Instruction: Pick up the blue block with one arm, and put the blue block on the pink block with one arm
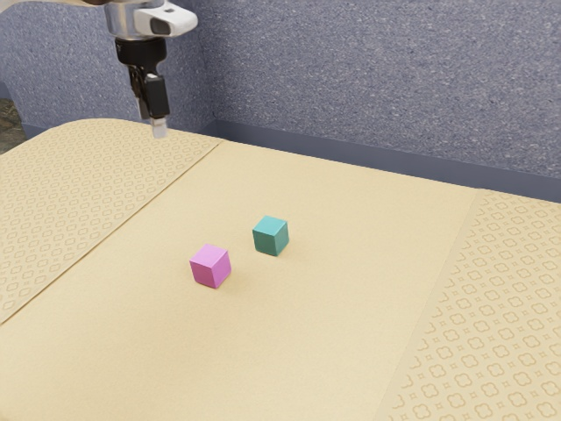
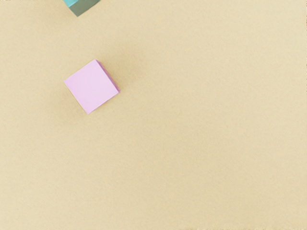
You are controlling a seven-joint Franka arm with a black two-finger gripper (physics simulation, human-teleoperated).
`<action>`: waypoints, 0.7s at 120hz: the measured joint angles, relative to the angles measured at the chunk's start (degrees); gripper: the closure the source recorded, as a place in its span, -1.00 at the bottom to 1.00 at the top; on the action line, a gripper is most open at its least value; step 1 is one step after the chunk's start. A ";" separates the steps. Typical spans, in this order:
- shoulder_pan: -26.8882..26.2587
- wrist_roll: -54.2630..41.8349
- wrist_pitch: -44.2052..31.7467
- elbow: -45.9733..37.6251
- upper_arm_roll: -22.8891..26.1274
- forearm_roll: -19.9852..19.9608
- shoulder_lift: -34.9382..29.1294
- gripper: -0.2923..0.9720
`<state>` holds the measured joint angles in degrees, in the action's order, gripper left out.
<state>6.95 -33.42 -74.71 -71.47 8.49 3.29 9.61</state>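
The blue block (image 1: 271, 235), teal in colour, rests on the tan table near its middle. Just beside it, nearer the front and toward the exterior view's left, sits the pink block (image 1: 210, 266); a small gap separates them. My gripper (image 1: 159, 130) hangs high above the table at the exterior view's upper left, far from both blocks and holding nothing. In the wrist view the pink block (image 2: 91, 86) lies well below my hand, and a corner of the blue block (image 2: 80, 5) shows past it.
The tan table (image 1: 351, 333) has patterned strips along both sides (image 1: 79, 202) and a plain middle band. A blue-grey wall (image 1: 377, 79) rises behind the far edge.
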 joint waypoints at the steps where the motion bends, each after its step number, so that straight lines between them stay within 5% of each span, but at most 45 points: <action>1: 0.01 -0.16 0.01 0.00 0.01 0.00 0.00 -0.54; 28: 0.32 -3.73 0.22 0.24 0.21 0.18 -0.38 -0.54; 41: 0.11 -4.67 1.38 0.55 0.48 1.76 -13.67 -0.53; 54: 3.16 -4.98 2.88 -4.62 -0.22 2.52 -16.85 -0.53; 64: 10.77 -4.84 2.60 -12.64 -0.16 2.73 -19.23 -0.54; 76: 19.94 -4.40 -4.63 -34.97 2.25 0.31 -26.68 -0.54; 84: 23.01 -3.72 -10.49 -41.51 3.07 -1.37 -24.78 -0.54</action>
<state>29.96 -37.14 -85.20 -112.98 11.55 1.92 -15.16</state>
